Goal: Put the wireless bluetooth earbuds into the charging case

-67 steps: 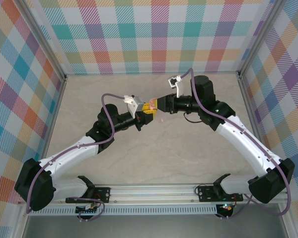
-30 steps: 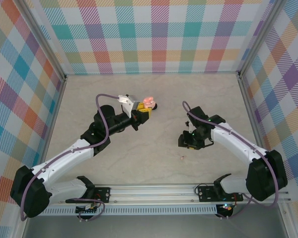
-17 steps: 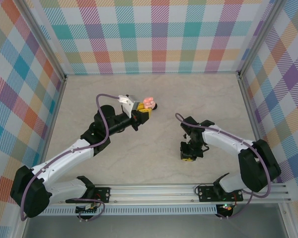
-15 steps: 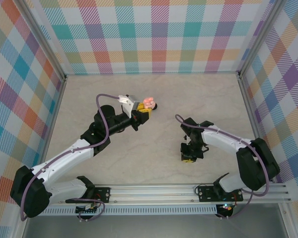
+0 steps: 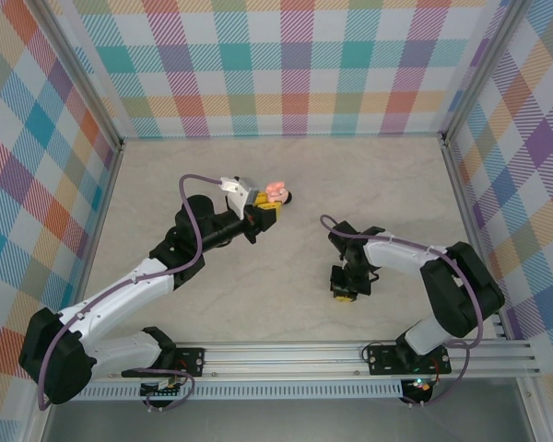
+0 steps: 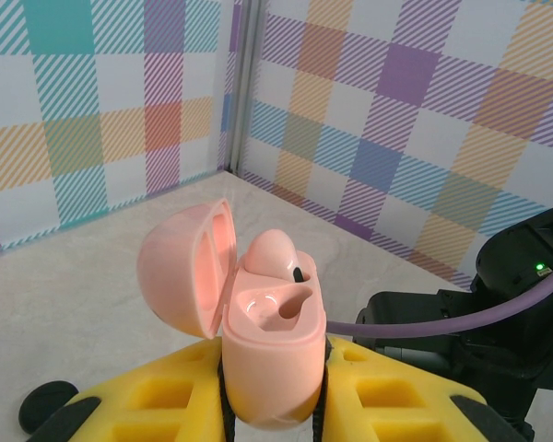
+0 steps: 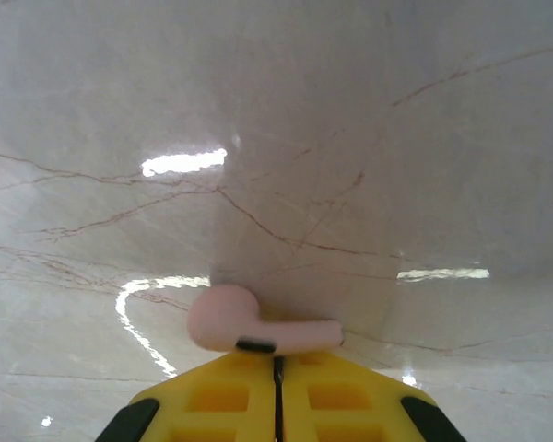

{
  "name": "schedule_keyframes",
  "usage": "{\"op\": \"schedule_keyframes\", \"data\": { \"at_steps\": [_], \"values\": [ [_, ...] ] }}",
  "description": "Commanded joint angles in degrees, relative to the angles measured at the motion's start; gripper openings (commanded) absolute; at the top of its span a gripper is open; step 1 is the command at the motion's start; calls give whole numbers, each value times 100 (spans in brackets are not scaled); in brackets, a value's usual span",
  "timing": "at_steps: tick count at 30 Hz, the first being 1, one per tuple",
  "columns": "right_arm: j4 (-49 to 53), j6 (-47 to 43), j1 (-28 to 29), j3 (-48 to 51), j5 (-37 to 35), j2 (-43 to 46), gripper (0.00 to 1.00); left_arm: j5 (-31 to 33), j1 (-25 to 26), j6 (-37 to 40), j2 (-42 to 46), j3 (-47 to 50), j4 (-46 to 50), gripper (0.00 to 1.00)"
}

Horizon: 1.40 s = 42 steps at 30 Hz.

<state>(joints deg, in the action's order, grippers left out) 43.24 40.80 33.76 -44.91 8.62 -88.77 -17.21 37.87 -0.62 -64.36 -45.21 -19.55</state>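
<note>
Charging case [image 6: 272, 345]: a smooth, glossy pink clamshell, rounded like a pebble. The left hand [image 6: 272, 396] clamps its base between yellow waffled fingers, and its lid [image 6: 182, 267] is swung open, presumably so the sockets face up for loading. One pale pink earbud [image 6: 275, 250] sits in one socket, and the socket beside it is empty. The second earbud [image 7: 258, 327], bulb-headed with a short stem, lies on the polished, marble-veined surface [image 7: 332, 129]. It rests across the tips of the right hand [image 7: 276, 387], whose fingers are fully closed. Whether they catch any of it I cannot tell.
</note>
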Motion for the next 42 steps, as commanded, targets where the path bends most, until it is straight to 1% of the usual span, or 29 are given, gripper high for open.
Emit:
{"op": "schedule_keyframes", "data": {
  "at_steps": [1,7,14,17,21,27,28,30,34,38,40,42],
  "values": [
    [-911,327,72,-55,-94,-310,10,34,87,-48,47,-113,-40,25],
    [-976,412,70,-458,-401,-473,9,24,87,-46,39,-154,-1,25],
    [-759,174,65,-689,-364,-224,11,7,88,-46,23,-161,-5,25],
    [-549,-88,65,-820,-235,-74,14,-5,88,-52,-3,-177,-13,25],
    [-180,-692,70,-1060,-111,50,18,-28,89,-53,-23,-206,-5,25],
    [194,-1691,63,-1271,-316,216,31,-19,87,-69,12,-190,13,25],
    [300,-1758,61,-1323,-403,176,33,-17,89,-78,19,-190,13,25],
    [511,-1792,45,-1429,-493,18,34,-18,89,-76,28,-190,29,25],
    [545,-1464,48,-1448,-464,-244,40,14,89,-78,57,-171,48,25],
    [391,-798,45,-1364,-672,-357,43,8,88,-77,62,-168,39,25],
    [241,-480,56,-1328,-671,-431,46,-9,85,-76,46,-173,30,25],
    [142,-205,52,-1310,-682,-497,47,-10,89,-74,30,-179,13,25]
  ]
}}
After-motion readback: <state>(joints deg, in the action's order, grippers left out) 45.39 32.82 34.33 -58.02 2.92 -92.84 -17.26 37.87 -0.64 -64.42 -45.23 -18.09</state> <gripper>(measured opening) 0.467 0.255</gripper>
